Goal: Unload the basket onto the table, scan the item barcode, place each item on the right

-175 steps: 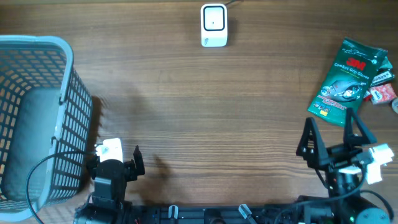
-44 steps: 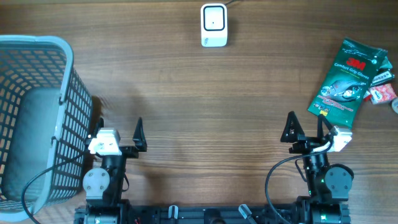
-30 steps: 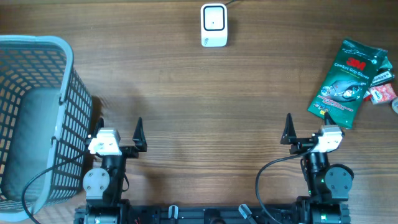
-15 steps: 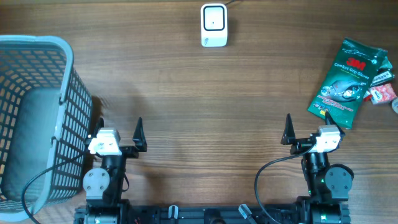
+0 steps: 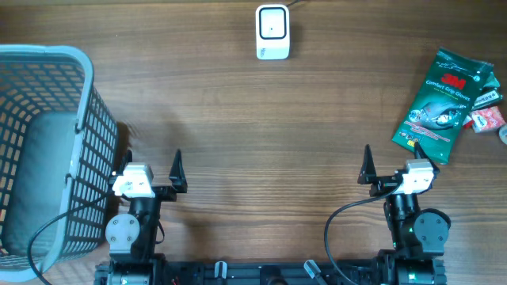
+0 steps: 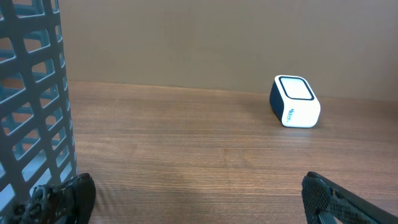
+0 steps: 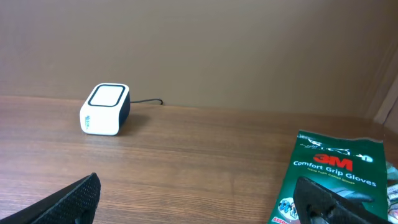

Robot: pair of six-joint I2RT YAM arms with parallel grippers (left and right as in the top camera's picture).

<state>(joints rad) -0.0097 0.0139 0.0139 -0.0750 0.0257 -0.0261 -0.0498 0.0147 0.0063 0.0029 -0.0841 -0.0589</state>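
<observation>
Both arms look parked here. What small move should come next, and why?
Probably the right gripper, open and empty, should reach forward-right toward the green 3M glove packet, which lies just ahead of it. The white box-shaped scanner has nothing in front of it yet.

- Basket [image 5: 85, 111]: tall mesh wall blocks the left edge of the frame.
- Scanner [image 5: 272, 32]: stands at top centre.
- Glove packet [image 5: 440, 105]: lies flat at upper right.
- Table [image 5: 269, 134]: bare wood between these gives open passage across centre.
</observation>
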